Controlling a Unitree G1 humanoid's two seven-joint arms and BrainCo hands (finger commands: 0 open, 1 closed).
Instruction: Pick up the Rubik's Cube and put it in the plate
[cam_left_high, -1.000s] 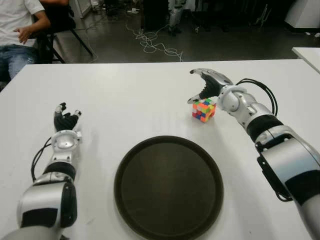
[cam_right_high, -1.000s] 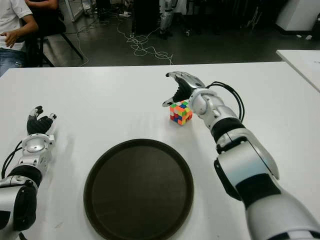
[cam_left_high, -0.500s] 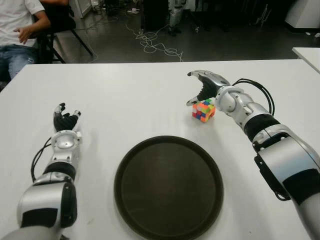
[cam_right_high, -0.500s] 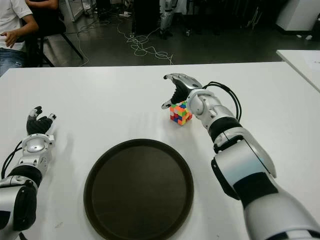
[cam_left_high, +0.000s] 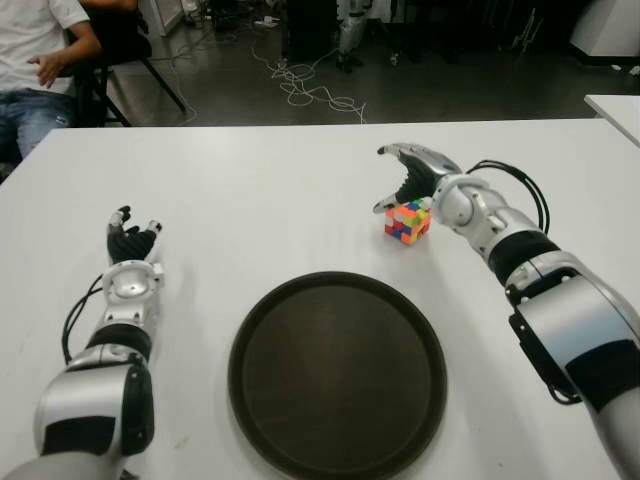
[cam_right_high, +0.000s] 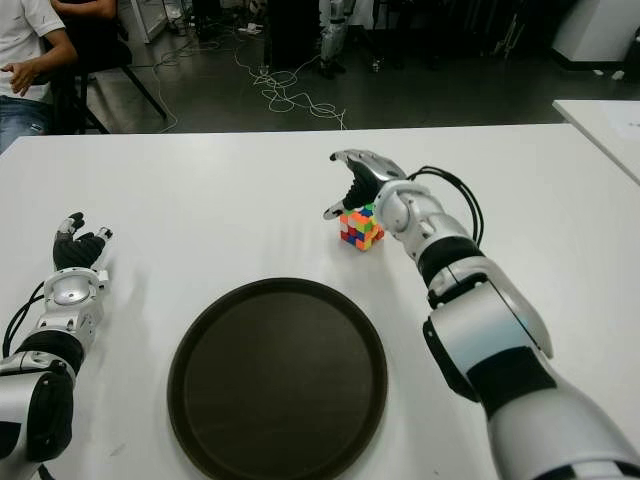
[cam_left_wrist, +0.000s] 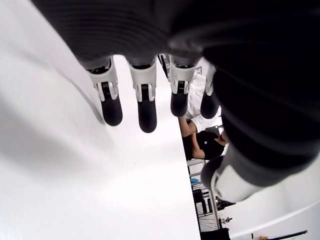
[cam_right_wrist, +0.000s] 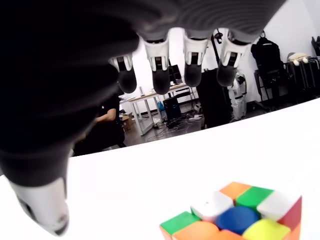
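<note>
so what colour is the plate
The plate is a plain dark brown, nearly black, with no pattern; the left eye view shows it best.

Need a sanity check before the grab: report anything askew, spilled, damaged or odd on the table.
Nothing stands out. The cube sits intact on the white table, apart from the empty dark plate. The right hand hovers open just behind the cube; the left hand shows open near the table's left side.

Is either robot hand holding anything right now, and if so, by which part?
Nothing is held. The right robot hand hovers open just behind the Rubik's Cube; the left robot hand is open too.
</note>
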